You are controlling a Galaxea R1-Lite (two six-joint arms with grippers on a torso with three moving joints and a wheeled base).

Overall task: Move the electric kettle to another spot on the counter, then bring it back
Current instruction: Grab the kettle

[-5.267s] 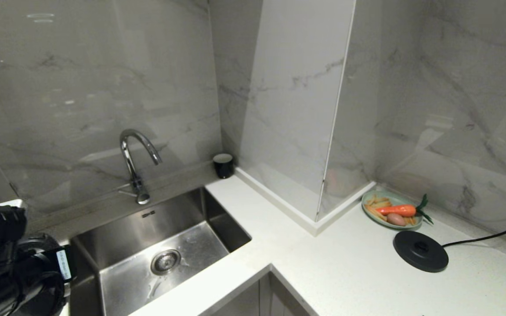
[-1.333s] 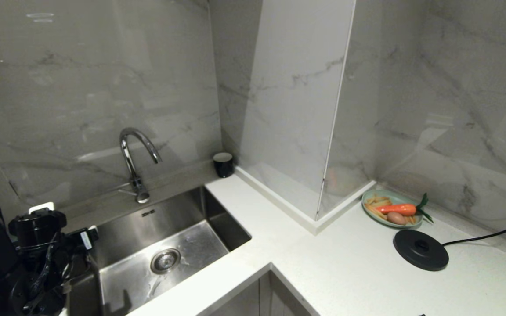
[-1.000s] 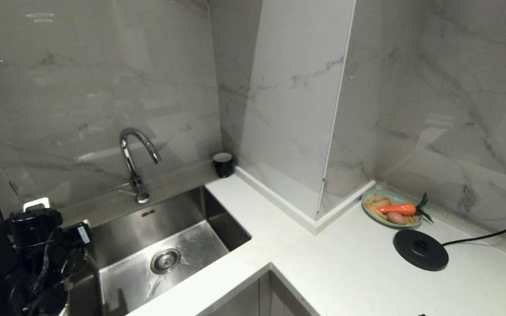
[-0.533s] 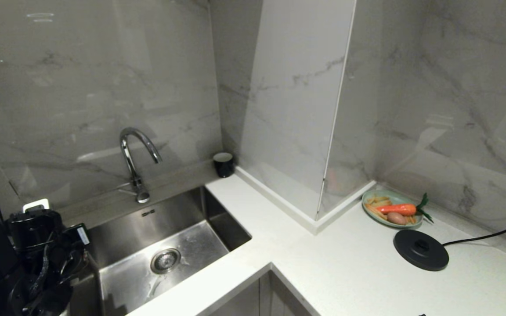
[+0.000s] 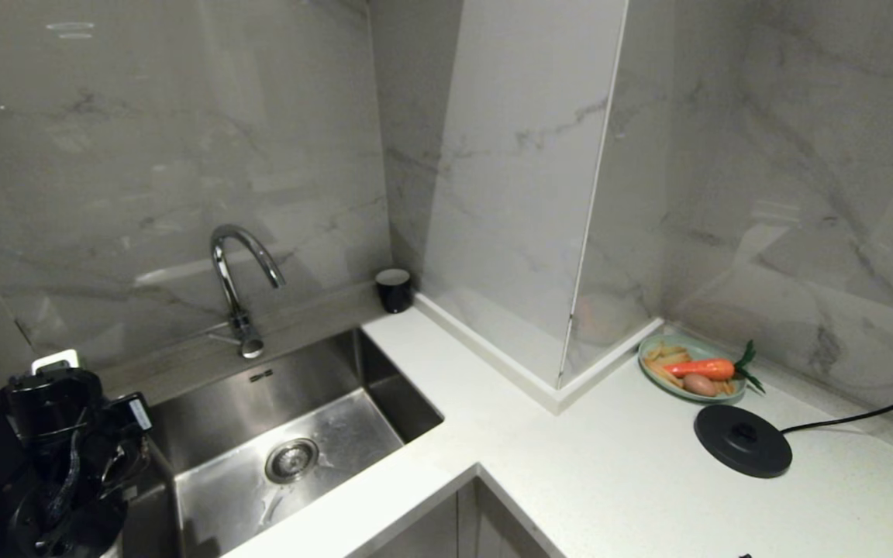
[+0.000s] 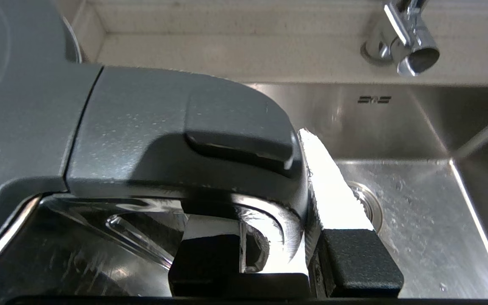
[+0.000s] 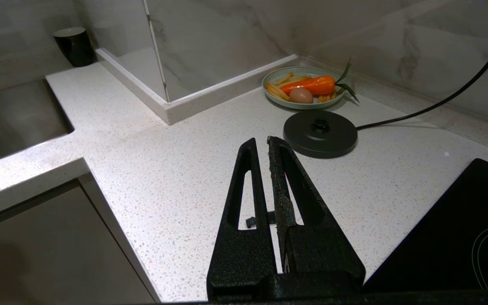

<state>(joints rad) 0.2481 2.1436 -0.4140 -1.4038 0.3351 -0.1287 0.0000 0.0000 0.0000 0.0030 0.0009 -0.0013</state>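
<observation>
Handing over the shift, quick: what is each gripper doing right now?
Left gripper: shut on the electric kettle handle.
Right gripper: shut, empty, over the counter.

walls: grey marble panels point(image 5: 144, 155) | sink point(image 5: 206, 496): steel | tap point(image 5: 241, 287): chrome

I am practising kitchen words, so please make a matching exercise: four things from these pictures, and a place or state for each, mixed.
1 electric kettle
2 base disc
3 black cup
4 right gripper

a bare, beside the green plate
b held by the left gripper
c shut, above the counter
d at the wall, beside the sink

Pairs: 1-b, 2-a, 3-d, 4-c
</observation>
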